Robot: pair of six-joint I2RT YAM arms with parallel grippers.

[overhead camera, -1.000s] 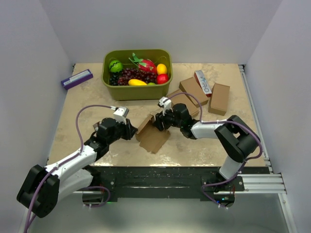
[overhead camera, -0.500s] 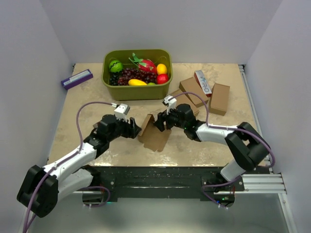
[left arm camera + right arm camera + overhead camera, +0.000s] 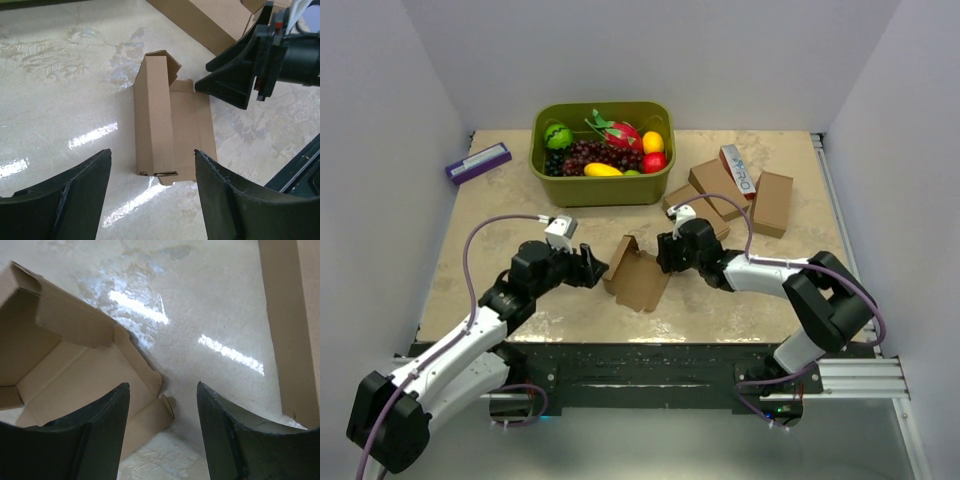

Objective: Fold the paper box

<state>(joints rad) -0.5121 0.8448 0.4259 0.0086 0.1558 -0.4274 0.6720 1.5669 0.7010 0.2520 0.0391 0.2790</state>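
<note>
The paper box (image 3: 638, 276) lies between my left hand (image 3: 597, 268) and right hand (image 3: 664, 257), both released and empty, long axis crosswise to them.

The table (image 3: 570, 320) has a beige top with a marble pattern, and it is glossy enough to reflect the light. Near its front edge, about in the middle, lies the paper box (image 3: 638, 278), brown and half folded: one long wall stands up and the other panel is flat on the surface. At the far side stands a green basket (image 3: 610, 190) of fruit. A slim purple-and-white box (image 3: 478, 162) lies near the far left corner. At the far right lie a flat brown carton (image 3: 715, 185), a white-and-red carton (image 3: 740, 170) touching it, and a closed brown box (image 3: 772, 203) just beside them.
</note>
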